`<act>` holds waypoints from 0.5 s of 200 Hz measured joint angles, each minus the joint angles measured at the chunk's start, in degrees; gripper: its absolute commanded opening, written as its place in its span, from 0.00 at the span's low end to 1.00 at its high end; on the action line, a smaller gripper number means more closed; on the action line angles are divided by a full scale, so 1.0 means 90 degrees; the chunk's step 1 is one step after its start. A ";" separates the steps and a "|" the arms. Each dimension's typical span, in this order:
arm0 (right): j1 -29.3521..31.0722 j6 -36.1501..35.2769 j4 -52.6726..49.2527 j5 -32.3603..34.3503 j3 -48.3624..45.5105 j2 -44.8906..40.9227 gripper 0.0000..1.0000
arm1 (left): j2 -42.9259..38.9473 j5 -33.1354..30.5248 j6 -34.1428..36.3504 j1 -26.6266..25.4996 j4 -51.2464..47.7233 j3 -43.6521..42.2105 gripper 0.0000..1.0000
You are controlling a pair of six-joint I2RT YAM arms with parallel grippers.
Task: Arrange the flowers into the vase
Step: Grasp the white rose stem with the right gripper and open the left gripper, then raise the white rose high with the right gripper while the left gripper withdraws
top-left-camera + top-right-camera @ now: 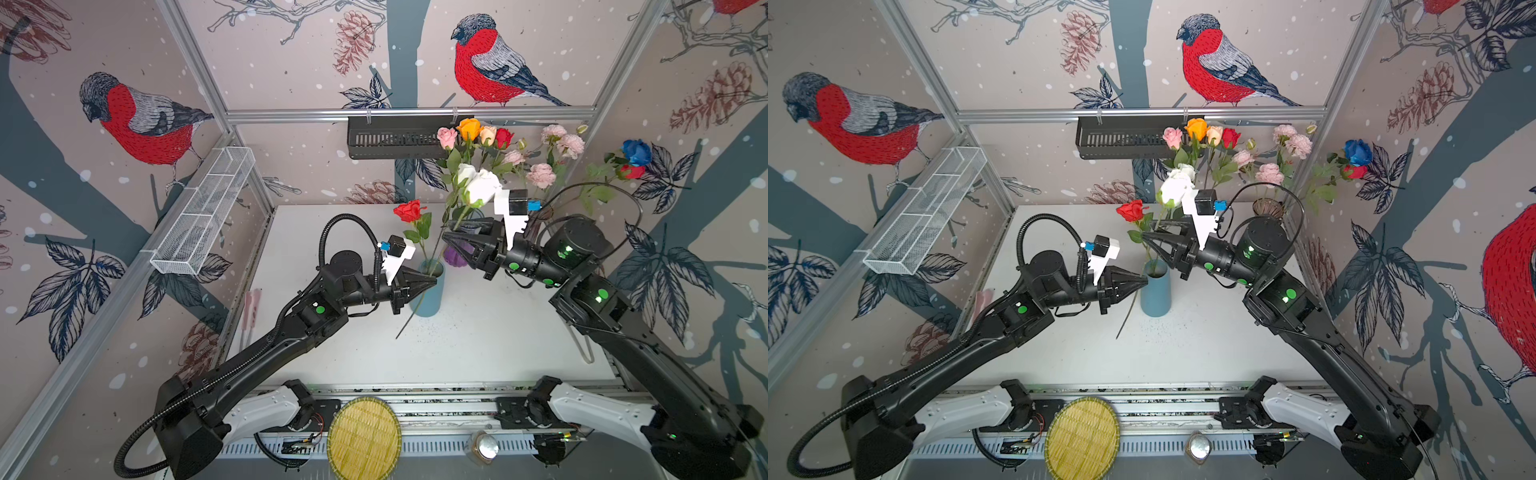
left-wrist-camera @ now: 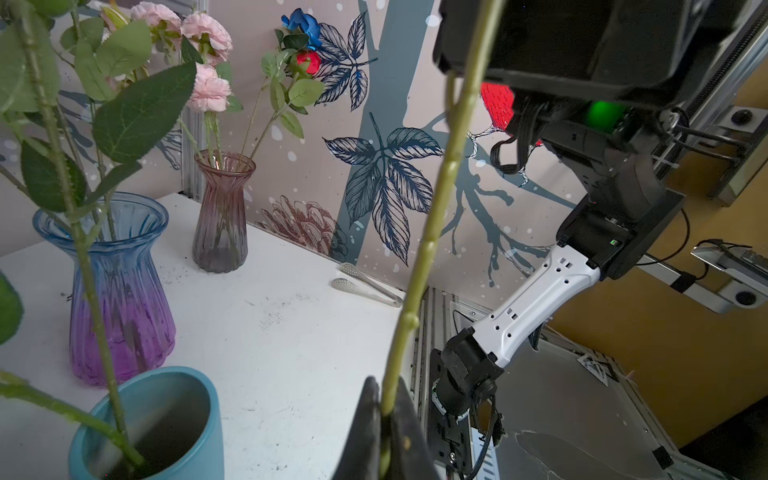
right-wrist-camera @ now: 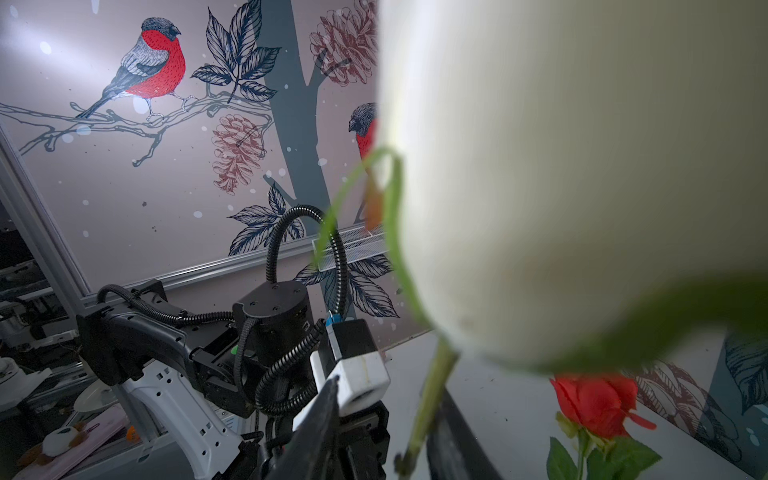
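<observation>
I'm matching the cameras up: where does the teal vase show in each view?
A top view: teal vase mid-table.
A top view: same spot.
Left wrist: nearest the camera, before the purple glass vase.
Right wrist: not in it.
Shared landmark: the red rose standing in it, in both top views and right wrist.

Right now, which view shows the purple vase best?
Left wrist: the purple vase is nearly whole and sharp. In a top view only a purple sliver peeks past the right arm; the right wrist view misses it.
</observation>
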 measured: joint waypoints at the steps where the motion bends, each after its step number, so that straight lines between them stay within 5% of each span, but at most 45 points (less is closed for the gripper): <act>1: 0.0000 0.0000 0.0000 0.0000 -0.0017 0.0000 0.44 | -0.0005 0.0002 0.0002 0.0000 0.0000 0.0000 0.00; 37: 0.0002 0.0070 0.0007 0.0080 -0.0549 -0.0046 0.41 | -0.0053 -0.0131 0.0012 0.0000 -0.0019 0.0017 0.00; 52: 0.0019 0.0185 0.0017 0.0121 -0.0770 -0.0068 0.32 | -0.0051 -0.0158 0.0012 0.0000 -0.0034 0.0017 0.00; 70: 0.0085 0.0306 0.0056 0.0080 -0.0916 -0.0092 0.07 | -0.0027 -0.0155 0.0010 0.0000 -0.0039 0.0017 0.00; 80: 0.0097 0.0364 0.0097 0.0039 -0.0935 -0.0092 0.04 | -0.0002 -0.0172 0.0005 0.0000 -0.0036 0.0017 0.00; 100: 0.0114 0.0396 0.0129 -0.0024 -0.0935 -0.0095 0.03 | -0.0002 -0.0182 0.0010 0.0000 -0.0032 0.0017 0.32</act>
